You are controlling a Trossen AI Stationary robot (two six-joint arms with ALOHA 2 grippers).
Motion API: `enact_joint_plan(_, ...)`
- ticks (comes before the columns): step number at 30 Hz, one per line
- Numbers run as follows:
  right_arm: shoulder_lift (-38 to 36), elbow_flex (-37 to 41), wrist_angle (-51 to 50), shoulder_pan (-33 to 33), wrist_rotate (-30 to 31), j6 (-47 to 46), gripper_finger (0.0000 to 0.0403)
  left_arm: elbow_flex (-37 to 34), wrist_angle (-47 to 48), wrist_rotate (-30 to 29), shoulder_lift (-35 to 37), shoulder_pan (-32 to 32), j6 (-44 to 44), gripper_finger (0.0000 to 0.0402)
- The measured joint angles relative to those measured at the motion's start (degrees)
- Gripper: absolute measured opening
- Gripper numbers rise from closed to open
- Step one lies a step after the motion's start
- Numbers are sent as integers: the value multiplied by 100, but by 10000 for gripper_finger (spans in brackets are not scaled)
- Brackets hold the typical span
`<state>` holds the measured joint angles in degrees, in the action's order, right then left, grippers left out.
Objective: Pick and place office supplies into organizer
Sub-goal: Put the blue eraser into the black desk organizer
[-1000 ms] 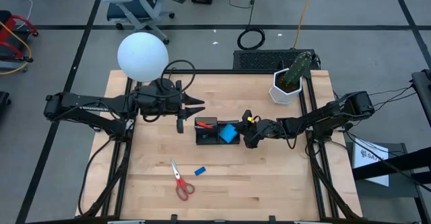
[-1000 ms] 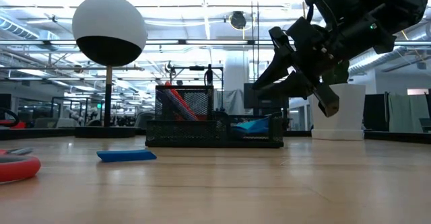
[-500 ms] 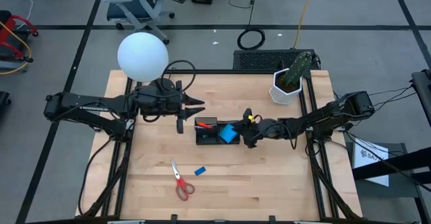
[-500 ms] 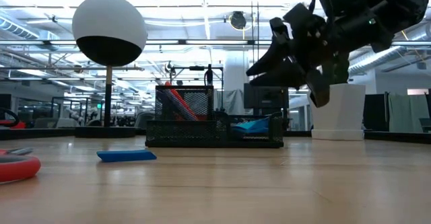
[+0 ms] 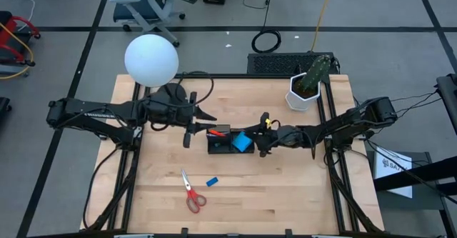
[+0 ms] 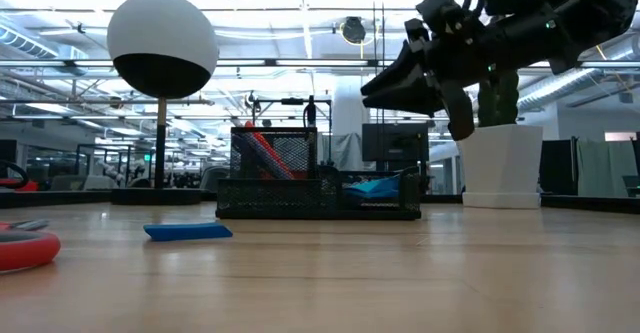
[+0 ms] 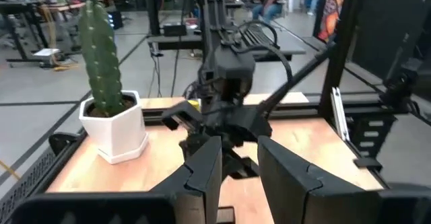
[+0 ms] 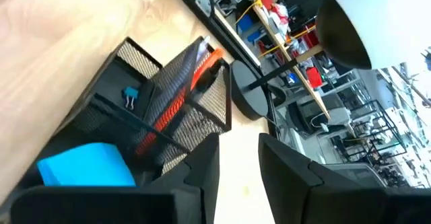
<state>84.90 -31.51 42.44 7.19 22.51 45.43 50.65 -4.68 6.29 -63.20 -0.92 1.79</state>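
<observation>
The black mesh organizer (image 5: 220, 148) stands mid-table, with the blue note pad (image 5: 243, 142) in its right part and red and dark pens (image 8: 180, 93) leaning in its taller mesh cup. The red-handled scissors (image 5: 191, 193) and the blue eraser (image 5: 212, 181) lie flat on the wood nearer the near edge. My right gripper (image 5: 258, 143) is open and empty. It hovers just right of the organizer and points at it, well above the table in the low view (image 6: 368, 88). My left gripper (image 5: 208, 116) is open and empty, above the table just left of and beyond the organizer.
The white globe lamp (image 5: 151, 59) stands on its round black base (image 5: 173, 91) at the far left, under my left arm. A cactus in a white pot (image 5: 307, 88) stands at the far right. Bare wood lies around the scissors and along the near edge.
My right gripper has risen beside the organizer's right end and tipped from slanting downward to nearly level, still pointing toward the table's left. My left gripper has moved a little toward the near edge. Nothing on the table has moved.
</observation>
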Motion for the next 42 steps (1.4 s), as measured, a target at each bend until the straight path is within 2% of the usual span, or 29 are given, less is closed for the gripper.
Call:
enact_joint_plan(4,-2,0,177,89,41,8,93,0,216,28,0,96,194,104)
enact_joint_plan(6,-2,0,371,146,256,10,93,0,352,32,0,172,239,104)
enact_joint_plan(13,-2,0,1583,277,2069,-20,91,0,819,31,0,556,218,104)
enact_joint_plan(16,-6,0,2065,342,2538,15,91,0,881,-28,0,669,211,104)
enact_joint_plan(21,-292,0,1995,420,2724,-205,91,1,1112,-329,-47,883,150,104)
enact_joint_plan(24,-719,-43,1518,418,2884,-629,91,-7,1254,-734,-148,1010,159,104)
enact_joint_plan(27,-1301,-260,498,418,2864,-1117,91,11,1186,-1161,-212,1100,-84,104)
enact_joint_plan(31,-1893,-743,-1123,414,2820,-1905,91,17,1211,-1243,-230,1258,-332,104)
enact_joint_plan(35,-2239,-1182,-2410,302,2197,-2562,91,20,1397,-1637,-229,1514,-721,104)
enact_joint_plan(39,-2295,-1486,-2932,106,1473,-2909,91,20,1417,-2302,-266,1791,-964,104)
enact_joint_plan(42,-2290,-1578,-3042,-48,1171,-2977,91,20,1439,-2472,-285,1947,-1212,104)
